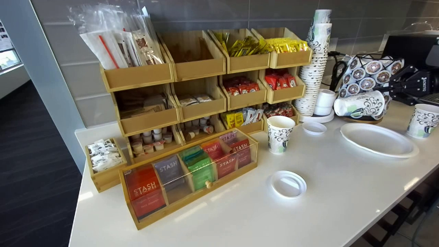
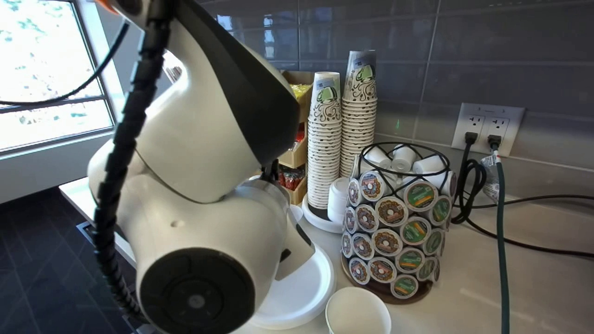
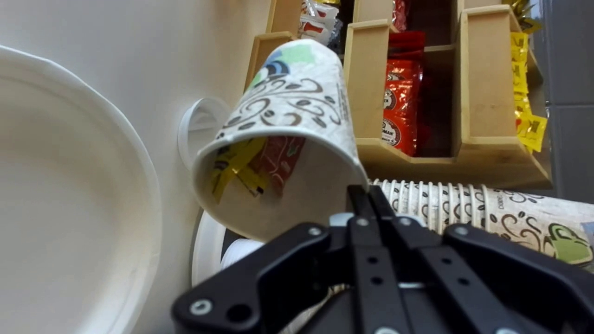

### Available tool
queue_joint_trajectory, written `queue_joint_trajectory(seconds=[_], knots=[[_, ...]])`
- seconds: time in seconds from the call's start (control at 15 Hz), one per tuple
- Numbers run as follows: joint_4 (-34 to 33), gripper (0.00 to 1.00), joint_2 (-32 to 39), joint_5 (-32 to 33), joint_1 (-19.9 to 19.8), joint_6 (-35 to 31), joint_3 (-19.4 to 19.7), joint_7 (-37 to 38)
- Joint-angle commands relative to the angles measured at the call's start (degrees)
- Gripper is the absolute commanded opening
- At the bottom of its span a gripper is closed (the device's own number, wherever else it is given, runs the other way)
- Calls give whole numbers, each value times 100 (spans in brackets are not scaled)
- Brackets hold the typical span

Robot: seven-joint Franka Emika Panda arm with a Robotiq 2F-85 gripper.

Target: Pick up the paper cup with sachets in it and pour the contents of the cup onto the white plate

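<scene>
In an exterior view there hangs the paper cup [image 1: 360, 104], sideways near the white plate [image 1: 379, 140], in an exterior view the arm [image 2: 199, 130] hides part of that plate, and in the wrist view fingers [image 3: 361, 204] pinch the cup's rim, sachets [image 3: 279, 161] inside!

Break-room coffee station. White counter [image 1: 219, 219], tiled wall [image 2: 510, 79]; racked coffee pods [image 2: 390, 211], STASH tea bags [image 1: 201, 169], stacked paper cups [image 2: 325, 160], wooden bins [image 1: 199, 71] of condiment packets [image 1: 288, 46].
</scene>
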State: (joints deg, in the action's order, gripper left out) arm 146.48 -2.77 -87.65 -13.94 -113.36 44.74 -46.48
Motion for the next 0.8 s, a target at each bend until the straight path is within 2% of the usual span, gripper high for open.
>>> queue_joint_trajectory(seconds=[0.0,0.07,0.27,0.6,0.73], knots=[[-426,1,951,-432,-419,694,-306,-55],[-170,3,421,-188,-460,360,-387,0],[-339,3,789,-273,-545,532,-469,1],[-408,1,885,-291,-580,581,-535,12],[-469,1,982,-231,-706,754,-621,166]])
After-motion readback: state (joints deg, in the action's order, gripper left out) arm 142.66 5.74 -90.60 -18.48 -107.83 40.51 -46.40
